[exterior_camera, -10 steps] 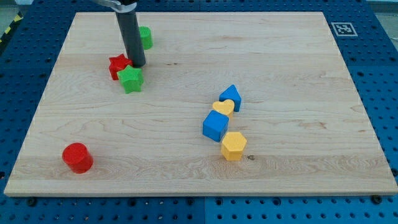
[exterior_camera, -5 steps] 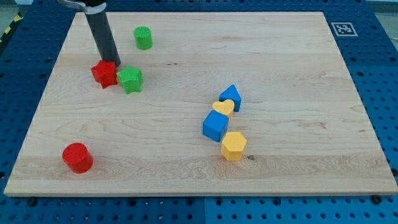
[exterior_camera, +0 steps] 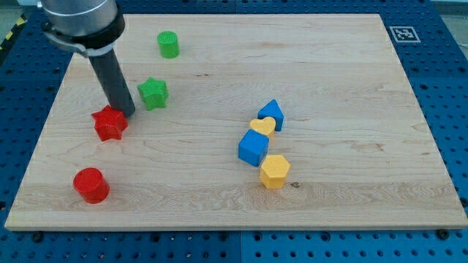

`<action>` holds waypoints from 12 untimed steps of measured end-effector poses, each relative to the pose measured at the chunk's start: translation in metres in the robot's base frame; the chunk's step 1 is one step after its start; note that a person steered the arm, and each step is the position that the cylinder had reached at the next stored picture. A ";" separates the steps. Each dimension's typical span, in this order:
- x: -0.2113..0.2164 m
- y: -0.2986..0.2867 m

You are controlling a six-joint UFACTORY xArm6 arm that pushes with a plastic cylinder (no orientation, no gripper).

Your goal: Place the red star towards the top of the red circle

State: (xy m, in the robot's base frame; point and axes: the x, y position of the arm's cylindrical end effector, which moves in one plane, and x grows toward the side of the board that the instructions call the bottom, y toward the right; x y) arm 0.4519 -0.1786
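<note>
The red star lies on the wooden board at the view's left. The red circle, a short cylinder, stands below it near the board's bottom left corner, apart from it. My tip touches the star's upper right side. The dark rod rises from there toward the view's top left.
A green star lies just right of my tip. A green cylinder stands near the board's top. At centre right sit a blue block, a yellow heart, a blue cube and a yellow hexagon.
My tip has moved down and to the view's left, pushing the red star away from the green star and closer to the red circle. The other blocks stayed put.
</note>
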 end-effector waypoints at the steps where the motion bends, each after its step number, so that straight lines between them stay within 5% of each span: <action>1: 0.022 0.000; 5: 0.010 -0.029; 10: 0.070 -0.003; 12: -0.082 -0.003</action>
